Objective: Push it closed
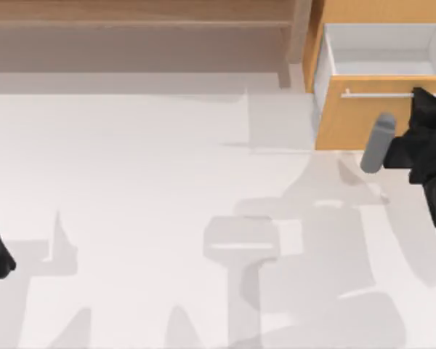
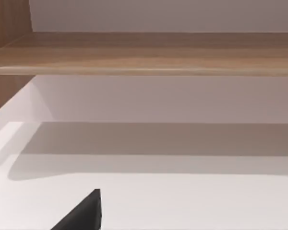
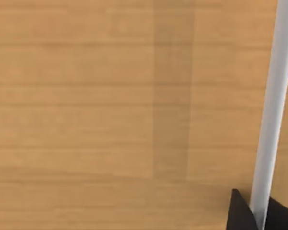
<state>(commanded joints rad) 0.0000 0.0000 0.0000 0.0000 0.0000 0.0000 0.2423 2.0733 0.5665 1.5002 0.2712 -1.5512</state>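
Right now our right pincer sits hard against the orange-tan front panel of the drawer, at about two o'clock on the table in the top view. In the right wrist view its dark fingertips flank the silver bar handle, one on either side, but we cannot tell whether they are pinching the bar or merely straddling it.

Outward from there, the drawer stands well pulled out: its white inner walls and open cavity show behind the panel. We judge the task barely begun, since contact looks made but the whole push back toward twelve o'clock remains.

Beside the drawer, from eleven to one o'clock, runs the paler wooden shelf unit. Our left pincer rests parked at nine o'clock, a dark tip of it visible in the left wrist view; its opening we cannot tell.

Cut off at the right edge are the far end of the drawer and most of our right arm.
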